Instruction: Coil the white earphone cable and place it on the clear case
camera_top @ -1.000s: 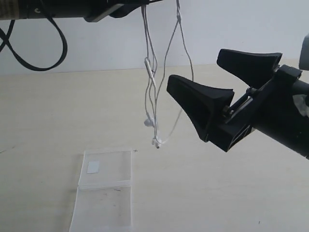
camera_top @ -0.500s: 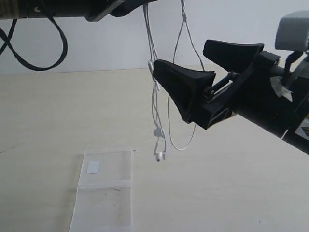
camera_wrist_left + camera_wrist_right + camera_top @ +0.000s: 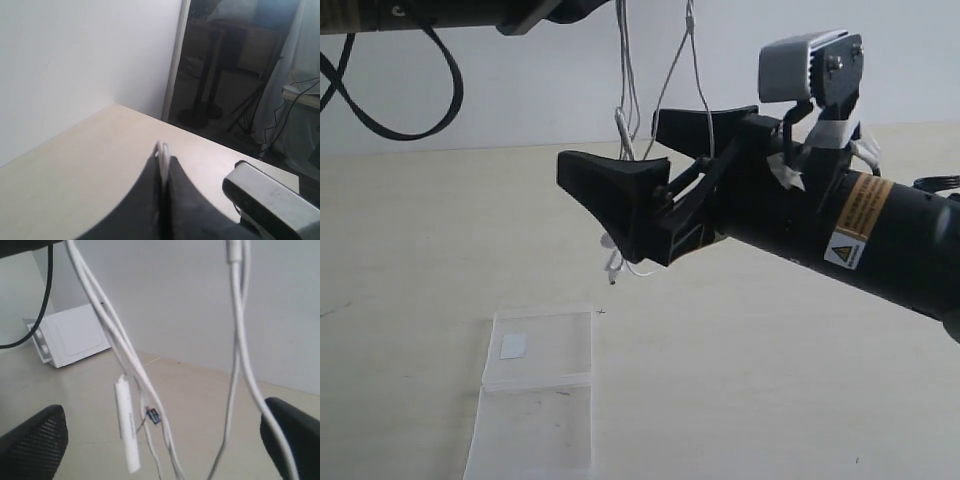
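A: Where is the white earphone cable?

B: Off the surface altogether. It hangs in several thin strands from the left gripper, which sits at 12 o'clock in the exterior view, at the very top edge.

A: How do that gripper's jaws stand?

B: Pressed together on the cable. In the left wrist view a small white loop of wire pokes out from between the two dark fingers.

A: And the right gripper?

B: Its jaws are spread wide and hold nothing. It reaches in from 3 o'clock, and the hanging strands drop between its two black fingers. Whether any strand touches a finger, I cannot tell.

A: Anything to note on the cable itself?

B: The inline remote hangs on one strand, between the spread jaws in the right wrist view. In the exterior view the lowest ends of the wire show just under the near finger, clear of the surface. They are too small to make out.

A: The clear case?

B: Flat on the surface at about 7 o'clock from the right gripper, its two panels laid open. The small white sticker is on the panel at the 12 o'clock end. The dangling ends hang above and toward 1 o'clock of the case, apart from it.
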Robot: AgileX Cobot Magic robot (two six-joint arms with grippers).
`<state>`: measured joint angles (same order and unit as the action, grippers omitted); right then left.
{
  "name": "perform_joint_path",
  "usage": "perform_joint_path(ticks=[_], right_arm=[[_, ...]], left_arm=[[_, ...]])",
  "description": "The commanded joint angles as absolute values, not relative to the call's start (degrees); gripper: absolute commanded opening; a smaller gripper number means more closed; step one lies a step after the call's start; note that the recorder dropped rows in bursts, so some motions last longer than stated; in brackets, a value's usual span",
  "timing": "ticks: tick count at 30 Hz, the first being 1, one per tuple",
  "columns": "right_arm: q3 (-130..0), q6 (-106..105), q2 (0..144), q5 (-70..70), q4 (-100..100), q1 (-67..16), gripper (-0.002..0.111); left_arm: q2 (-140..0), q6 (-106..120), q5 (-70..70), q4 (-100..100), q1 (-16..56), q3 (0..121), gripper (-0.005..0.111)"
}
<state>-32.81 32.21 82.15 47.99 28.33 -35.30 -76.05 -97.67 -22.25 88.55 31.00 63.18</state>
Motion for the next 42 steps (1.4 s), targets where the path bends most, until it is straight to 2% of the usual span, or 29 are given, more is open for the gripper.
perform_joint_path(ticks=[1, 11, 15, 19, 20, 21, 23, 24, 26, 30, 42], right_arm=[[-33.79, 35.41, 83.86, 48.99, 29.84, -35.34, 0.103], [-33.79, 36.27, 83.98, 48.99, 29.86, -35.34, 0.103], [-33.79, 36.17, 83.98, 48.99, 29.86, -35.34, 0.097], [-33.79, 36.17, 83.98, 48.99, 29.86, -35.34, 0.078], [-33.79, 36.17, 83.98, 48.99, 29.86, -35.34, 0.07], [-33.79, 36.17, 83.98, 48.99, 29.86, -35.34, 0.055], [-33.79, 36.17, 83.98, 49.49, 29.86, -35.34, 0.04], [-33.79, 36.17, 83.98, 49.85, 29.86, -35.34, 0.038], [-33.79, 36.17, 83.98, 50.8, 29.86, -35.34, 0.039], [-33.79, 36.27, 83.98, 51.02, 29.86, -35.34, 0.049], [-33.79, 36.27, 83.98, 50.81, 29.86, -35.34, 0.049]], left_arm=[[-75.65, -96.34, -19.64, 87.7, 31.38, 63.47, 0.0], [-75.65, -95.98, -19.49, 87.32, 31.38, 63.47, 0.0], [-75.65, -95.98, -19.49, 86.38, 31.38, 63.47, 0.0], [-75.65, -95.98, -19.49, 86.38, 31.38, 63.47, 0.0], [-75.65, -95.98, -19.61, 86.35, 31.38, 63.47, 0.0], [-75.65, -95.98, -19.61, 86.35, 31.38, 63.47, 0.0], [-75.65, -95.98, -19.73, 86.35, 31.38, 63.47, 0.0], [-75.65, -95.98, -19.85, 86.14, 31.38, 63.47, 0.0], [-75.65, -95.98, -20.11, 86.02, 31.38, 63.47, 0.0], [-75.65, -95.98, -20.41, 84.45, 31.38, 63.47, 0.0], [-75.65, -95.89, -17.35, 85.28, 31.38, 65.28, 0.0]])
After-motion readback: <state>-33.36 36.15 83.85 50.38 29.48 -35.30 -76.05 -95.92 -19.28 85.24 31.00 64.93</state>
